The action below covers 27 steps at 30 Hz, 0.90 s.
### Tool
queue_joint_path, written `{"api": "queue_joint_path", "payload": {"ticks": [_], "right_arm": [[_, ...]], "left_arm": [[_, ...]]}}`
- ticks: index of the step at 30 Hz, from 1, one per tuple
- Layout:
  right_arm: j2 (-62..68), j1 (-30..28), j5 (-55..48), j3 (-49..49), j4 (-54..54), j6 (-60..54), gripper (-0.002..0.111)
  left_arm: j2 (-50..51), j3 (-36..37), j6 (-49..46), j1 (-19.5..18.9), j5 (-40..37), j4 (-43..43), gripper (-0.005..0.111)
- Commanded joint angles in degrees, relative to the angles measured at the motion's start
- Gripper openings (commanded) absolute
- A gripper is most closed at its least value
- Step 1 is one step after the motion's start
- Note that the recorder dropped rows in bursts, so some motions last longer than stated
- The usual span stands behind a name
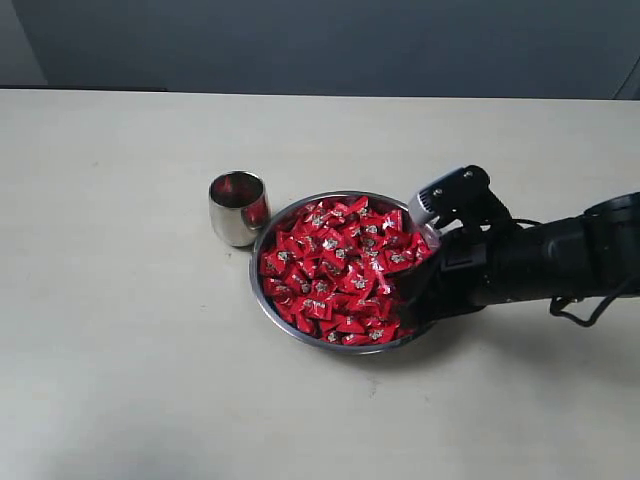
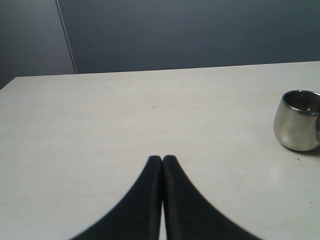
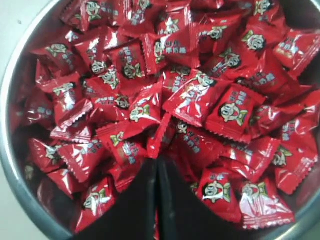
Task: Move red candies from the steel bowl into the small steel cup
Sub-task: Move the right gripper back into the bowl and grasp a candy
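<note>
I see shiny shallow steel bowl [image 1: 257, 285], heaped with crinkly red candies [image 1: 335, 268]; small rounded steel cup [image 1: 238, 208] just beside, far-left. My right gripper [image 3: 157, 161] pressed together among candies; left gripper [image 2: 162, 160] pressed together too.

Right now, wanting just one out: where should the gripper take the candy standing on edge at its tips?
Probably its raised edge, from above, one jaw on each flat face. That candy stands edge-up among flatter ones in the bowl, so only its ridge is free. The right gripper, shut, must open first.
</note>
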State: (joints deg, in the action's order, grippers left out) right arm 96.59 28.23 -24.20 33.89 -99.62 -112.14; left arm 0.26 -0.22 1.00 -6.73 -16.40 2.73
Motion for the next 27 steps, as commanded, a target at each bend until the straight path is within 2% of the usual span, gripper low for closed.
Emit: {"api": "queue_joint_path", "payload": {"ticks": [1,9,11,13,14,27], "right_arm": [[0.4,-0.2,-1.6,0.6,-0.3,0.3,-0.001],[0.4,-0.2,-2.4,0.8,-0.3,0.3,0.000],[0.4,-0.2,-2.4,1.3,-0.3,0.3,0.008],[0.4,-0.2,-2.4,1.9,-0.3,2.6,0.032],[0.4,-0.2,-2.3,1.9,-0.3,2.6,0.037],[4.2,-0.2,-0.8,4.5,-0.3,4.1,0.036]], "left_arm": [[-0.3,0.2,0.1,0.0,0.1,-0.2,0.000],[-0.3,0.2,0.1,0.0,0.1,-0.2,0.000],[-0.3,0.2,0.1,0.0,0.1,-0.2,0.000],[-0.3,0.2,0.1,0.0,0.1,-0.2,0.000],[-0.3,0.2,0.1,0.0,0.1,-0.2,0.000],[-0.3,0.2,0.1,0.0,0.1,-0.2,0.000]]}}
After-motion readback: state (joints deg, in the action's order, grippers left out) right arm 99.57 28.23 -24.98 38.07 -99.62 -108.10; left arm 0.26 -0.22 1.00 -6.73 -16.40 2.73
